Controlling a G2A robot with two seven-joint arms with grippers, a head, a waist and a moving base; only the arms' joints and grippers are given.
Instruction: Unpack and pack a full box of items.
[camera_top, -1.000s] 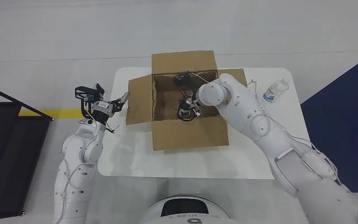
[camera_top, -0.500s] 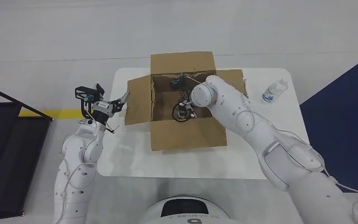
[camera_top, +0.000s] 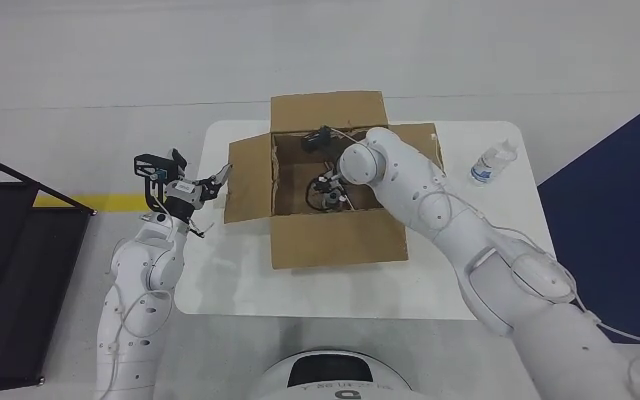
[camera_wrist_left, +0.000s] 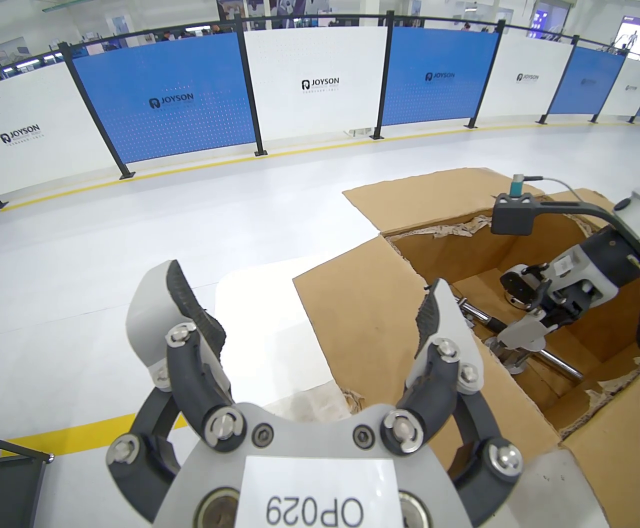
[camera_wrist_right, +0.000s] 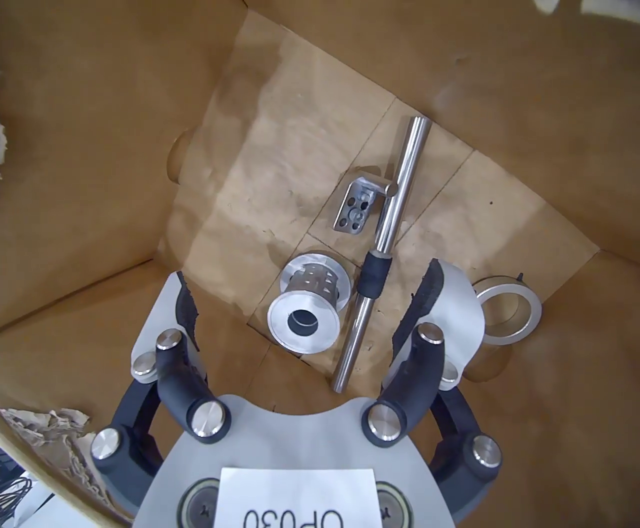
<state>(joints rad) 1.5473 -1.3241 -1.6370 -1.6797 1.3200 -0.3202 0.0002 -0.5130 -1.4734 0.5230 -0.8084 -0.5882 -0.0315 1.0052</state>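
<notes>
Cardboard, brown and matte, for the box (camera_top: 250, 185), flaps splayed outward on the white worktop (camera_top: 240, 280) to leave the mouth free. Inside, low over the box floor: right hand (camera_wrist_right: 307, 280), fingers spread wide, pinching nothing, straddling a flanged, perforated aluminium spool (camera_wrist_right: 304, 312) and a chrome rod (camera_wrist_right: 400, 190) with black sleeve and drilled bracket. Just beside one finger, a plain metal ring (camera_wrist_right: 510, 312). Probably lined up on spool or rod for lifting out; smooth, round, liable to roll or slip. Left hand (camera_wrist_left: 306, 280) likewise spread and empty, parked off the box's side, clear of the working arm. Clear plastic bottle (camera_top: 492, 162) well apart on the worktop.
</notes>
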